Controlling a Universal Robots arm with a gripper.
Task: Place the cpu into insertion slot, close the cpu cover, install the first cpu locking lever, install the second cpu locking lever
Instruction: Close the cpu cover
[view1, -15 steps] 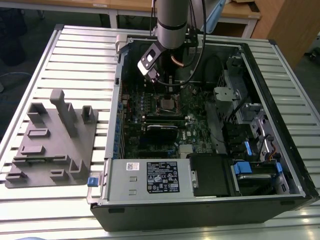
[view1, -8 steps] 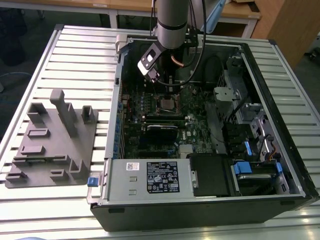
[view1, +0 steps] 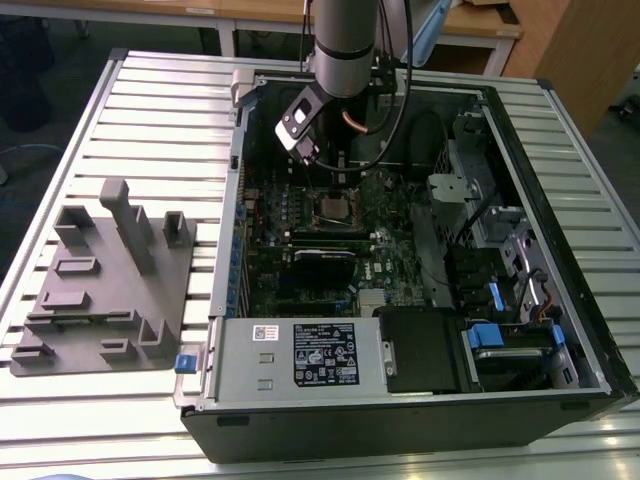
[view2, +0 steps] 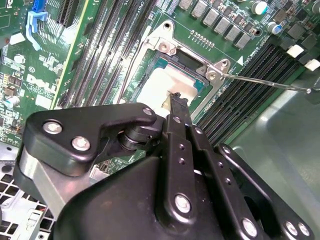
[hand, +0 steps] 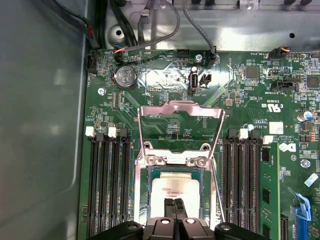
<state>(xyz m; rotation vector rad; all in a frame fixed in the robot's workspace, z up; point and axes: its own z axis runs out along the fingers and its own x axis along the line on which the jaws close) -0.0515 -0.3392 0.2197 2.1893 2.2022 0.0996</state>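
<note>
Black fingers (hand: 170, 208), clenched empty, hover at the silvery-grey square cpu (hand: 167, 190) in its dark metal-rimmed insertion slot (hand: 144, 197), silvery cpu cover (hand: 180, 106) raised; an off-centre push could seat it crooked.

Cpu (hand: 175, 189) sits in insertion slot (hand: 141, 200), mid circuit board (hand: 165, 75). Cpu cover (hand: 181, 107) is off it, on the slot's side toward the board's coin-cell (hand: 125, 77) edge. Memory slots (hand: 107, 185) flank the slot on both sides.

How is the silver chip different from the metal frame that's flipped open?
The cpu is a solid square; the cpu cover is a frame with an open middle. The cpu lies flat in the insertion slot; the cpu cover is swung open, off it. Both are silvery metal.
</note>
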